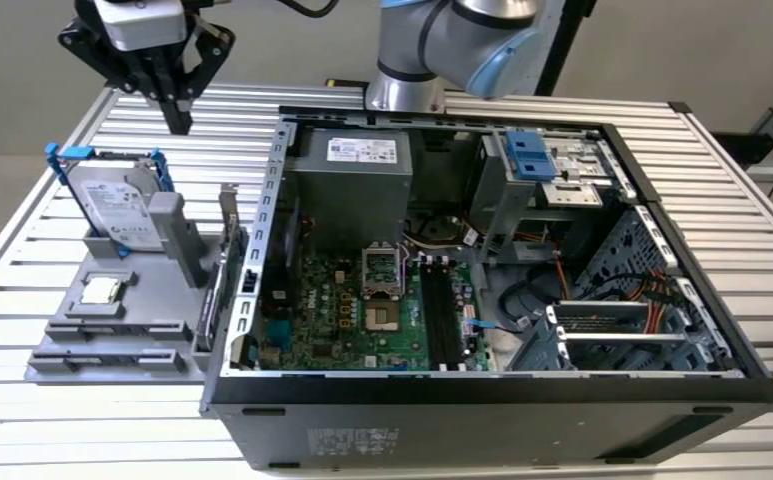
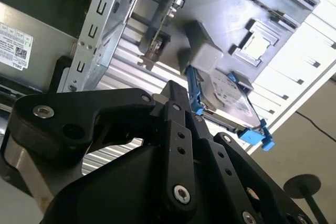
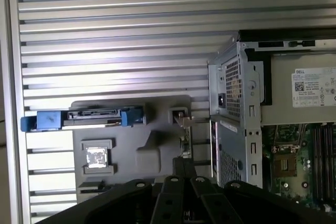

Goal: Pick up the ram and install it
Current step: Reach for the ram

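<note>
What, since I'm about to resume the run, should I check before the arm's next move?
1. Empty claw: ok, it holds nothing.
2. Open for a grasp: not ok, the claw is shut.
3. Reachable ram: ok, it stands on edge in the gray fixture, uncovered.
4. Lined up over the ram: not ok, the claw hangs by the hard drive, apart from the ram.
5. Free memory slots: ok, they look empty.
6. Open slot latches: cannot tell.
</note>
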You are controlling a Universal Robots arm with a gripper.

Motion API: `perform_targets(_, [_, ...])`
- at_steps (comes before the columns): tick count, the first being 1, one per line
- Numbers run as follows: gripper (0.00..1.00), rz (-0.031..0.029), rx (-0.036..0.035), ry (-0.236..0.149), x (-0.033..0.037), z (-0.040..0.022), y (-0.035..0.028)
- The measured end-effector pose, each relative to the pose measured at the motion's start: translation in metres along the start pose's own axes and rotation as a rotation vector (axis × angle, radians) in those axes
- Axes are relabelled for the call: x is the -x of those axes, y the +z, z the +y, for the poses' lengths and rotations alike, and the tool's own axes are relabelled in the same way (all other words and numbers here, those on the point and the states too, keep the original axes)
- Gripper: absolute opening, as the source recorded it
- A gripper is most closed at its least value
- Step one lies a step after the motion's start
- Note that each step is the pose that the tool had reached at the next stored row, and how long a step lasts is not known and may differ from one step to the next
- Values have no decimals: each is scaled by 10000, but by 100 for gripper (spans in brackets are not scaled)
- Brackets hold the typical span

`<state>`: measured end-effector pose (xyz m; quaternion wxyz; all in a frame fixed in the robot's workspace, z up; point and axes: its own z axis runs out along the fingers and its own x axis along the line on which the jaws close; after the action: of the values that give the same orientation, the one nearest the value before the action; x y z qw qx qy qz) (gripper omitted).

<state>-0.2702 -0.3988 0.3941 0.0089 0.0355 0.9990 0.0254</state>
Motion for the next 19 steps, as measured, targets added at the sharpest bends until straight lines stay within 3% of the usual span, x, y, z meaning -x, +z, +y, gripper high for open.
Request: perform_targets(19, [0, 1, 0, 0, -405, -29, -8])
